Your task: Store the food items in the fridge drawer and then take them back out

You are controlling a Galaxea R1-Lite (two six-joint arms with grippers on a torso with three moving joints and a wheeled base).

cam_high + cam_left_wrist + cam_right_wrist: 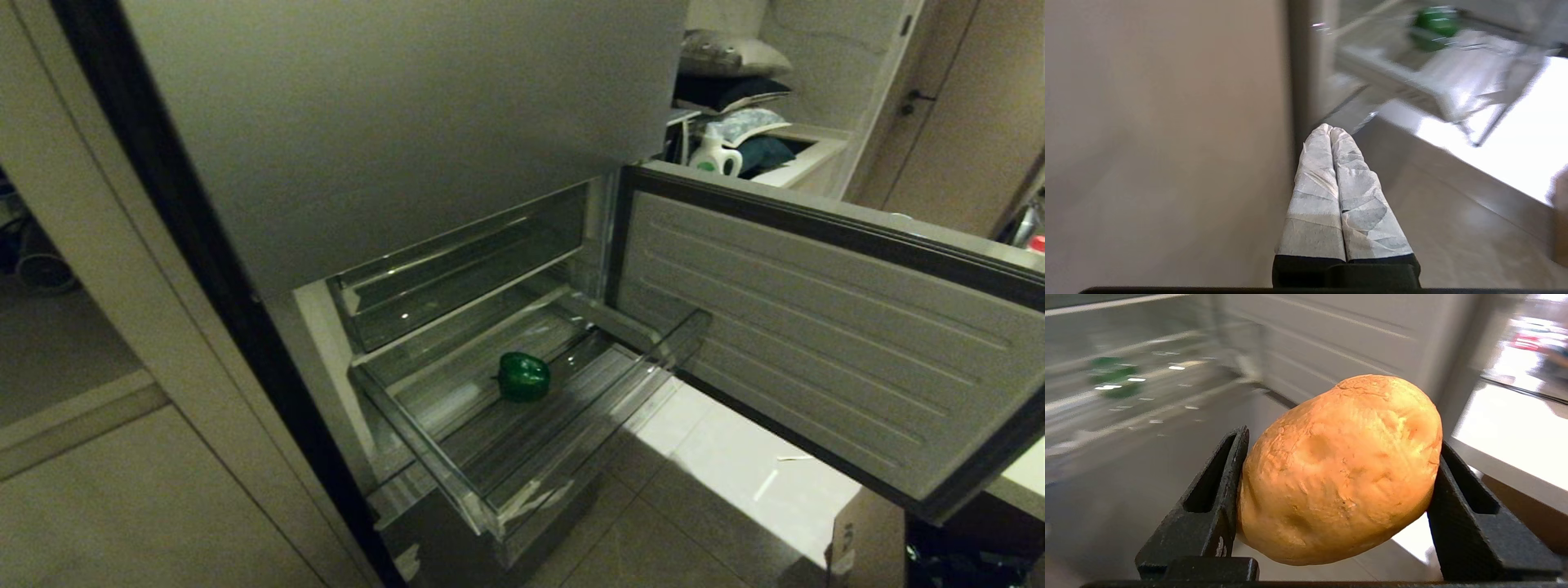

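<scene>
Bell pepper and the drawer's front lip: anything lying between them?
No. In the head view the bell pepper sits alone in the fridge drawer; only bare ribbed floor runs from it to the front lip. The potato is clamped in the right gripper.

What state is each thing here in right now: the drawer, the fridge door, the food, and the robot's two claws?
Fridge drawer: pulled out, holding only the pepper.
Fridge door: swung open.
Green bell pepper: lying in the drawer.
Potato: clamped in the right gripper.
Left gripper: shut, empty, outside the fridge.
</scene>
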